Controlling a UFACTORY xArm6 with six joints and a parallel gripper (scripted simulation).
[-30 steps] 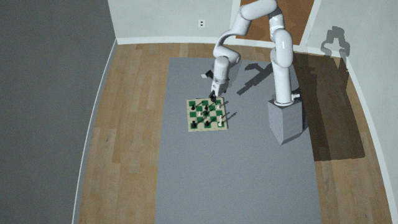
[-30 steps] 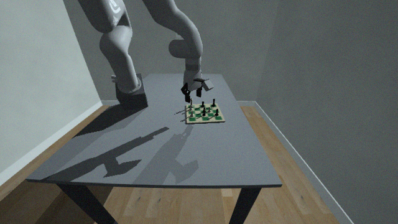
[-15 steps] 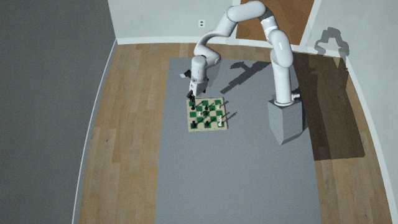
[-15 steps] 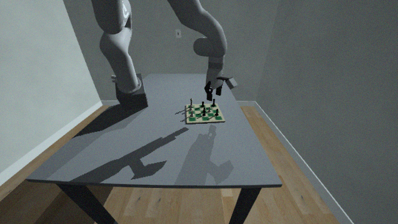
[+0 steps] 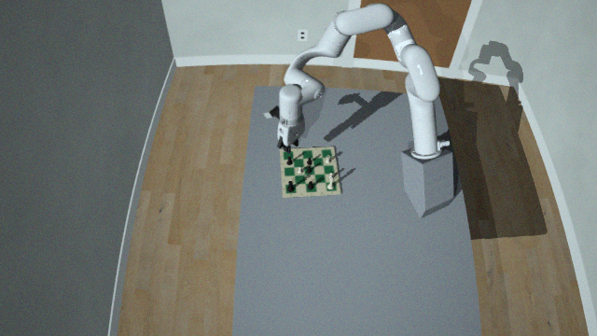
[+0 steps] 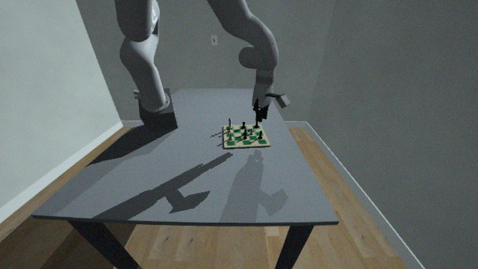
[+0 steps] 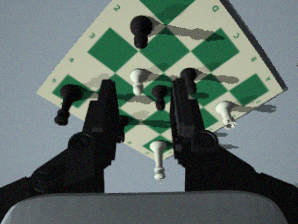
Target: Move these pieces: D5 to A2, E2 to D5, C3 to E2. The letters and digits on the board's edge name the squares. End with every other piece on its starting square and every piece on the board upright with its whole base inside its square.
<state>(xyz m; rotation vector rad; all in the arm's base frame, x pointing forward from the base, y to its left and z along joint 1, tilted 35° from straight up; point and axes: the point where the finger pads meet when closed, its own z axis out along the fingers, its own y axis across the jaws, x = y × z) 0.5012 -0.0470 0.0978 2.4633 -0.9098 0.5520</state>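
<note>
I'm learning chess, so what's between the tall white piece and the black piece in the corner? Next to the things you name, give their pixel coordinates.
Another black piece (image 5: pixel 311 186) (image 6: pixel 243 125) (image 7: pixel 123 121) stands between them, in the same row. The top view shows it.

Five black chess pieces (image 5: pixel 290 188) (image 6: pixel 260 136) (image 7: pixel 141 26), apparently four white chess pieces (image 5: pixel 331 182) (image 6: pixel 230 137) (image 7: pixel 159 156) and one board (image 5: pixel 338 191) (image 6: pixel 239 146) (image 7: pixel 46 91)

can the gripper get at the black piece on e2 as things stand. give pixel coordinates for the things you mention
Looks like yes: the gripper (image 5: pixel 287 147) (image 6: pixel 261 119) (image 7: pixel 143 96) hangs over that side with its fingers apart and nothing between them, and the black piece on E2 (image 5: pixel 289 161) (image 6: pixel 261 136) (image 7: pixel 141 26) has no piece close beside it. It would probably still need lining up.
</note>
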